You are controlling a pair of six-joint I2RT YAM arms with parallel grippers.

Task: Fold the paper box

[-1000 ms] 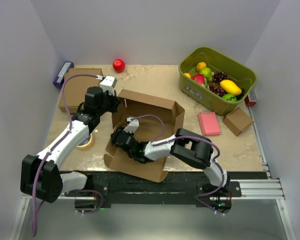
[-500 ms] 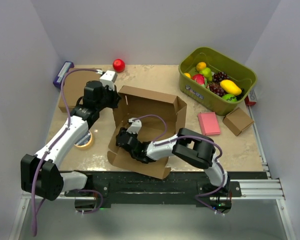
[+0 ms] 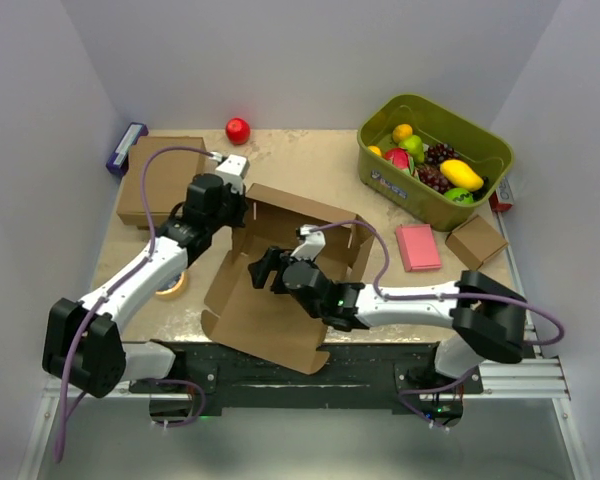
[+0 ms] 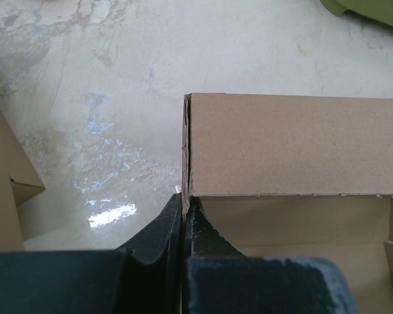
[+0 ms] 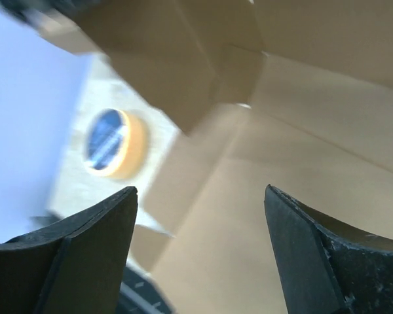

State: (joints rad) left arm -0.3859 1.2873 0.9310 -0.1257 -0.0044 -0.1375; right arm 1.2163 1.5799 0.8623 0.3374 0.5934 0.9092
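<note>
Left hand [image 4: 183, 212] on paper box [image 4: 295, 144] corner

We see beige surface [image 3: 310, 160] bearing paper box [image 3: 260, 325], closed brown box [image 3: 150, 180], tape roll [image 3: 168, 290], red ball [image 3: 238, 130], green bin [image 3: 400, 195], pink pad [image 3: 417, 247].

Pale lilac walls [image 3: 310, 50] close in at nine, twelve and three o'clock around a mottled beige table [image 3: 300, 160].

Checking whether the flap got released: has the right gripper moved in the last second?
Yes. The right gripper has shifted slightly right, away from the tape roll, and its jaws have opened over the box.
</note>
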